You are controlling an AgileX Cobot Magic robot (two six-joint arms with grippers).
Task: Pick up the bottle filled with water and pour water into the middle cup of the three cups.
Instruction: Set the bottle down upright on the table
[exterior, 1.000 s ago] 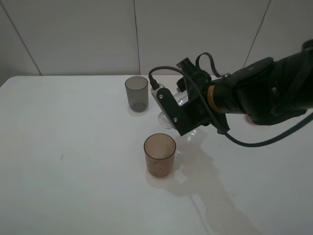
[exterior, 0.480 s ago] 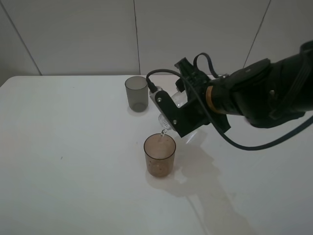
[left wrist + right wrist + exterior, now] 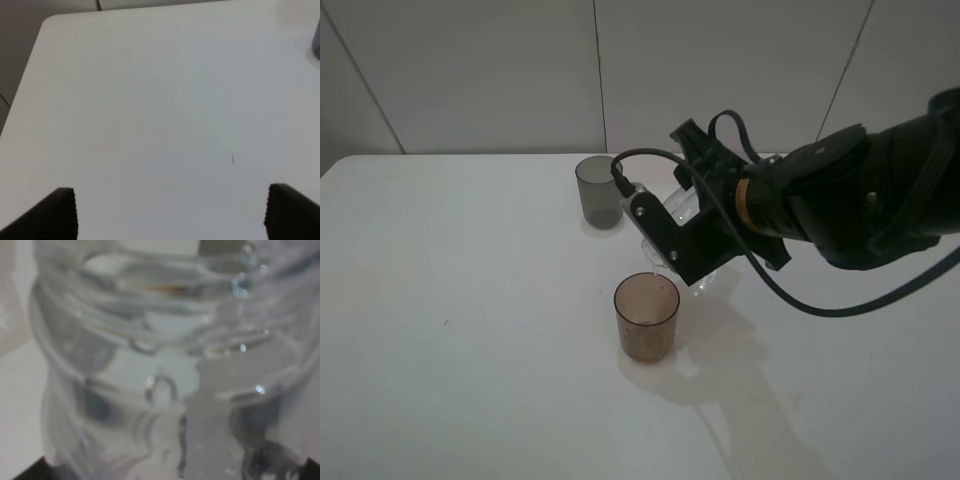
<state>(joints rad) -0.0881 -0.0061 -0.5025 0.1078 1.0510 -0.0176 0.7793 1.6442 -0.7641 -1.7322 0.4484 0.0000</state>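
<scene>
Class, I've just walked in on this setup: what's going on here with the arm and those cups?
The right gripper holds the clear bottle tipped steeply, its open mouth just above the rim of the brown-amber cup. It looks like a pour, though the stream itself is too faint to confirm. The dark grey cup stands apart behind it on the white table. The left gripper hangs open above the table, holding nothing.
</scene>
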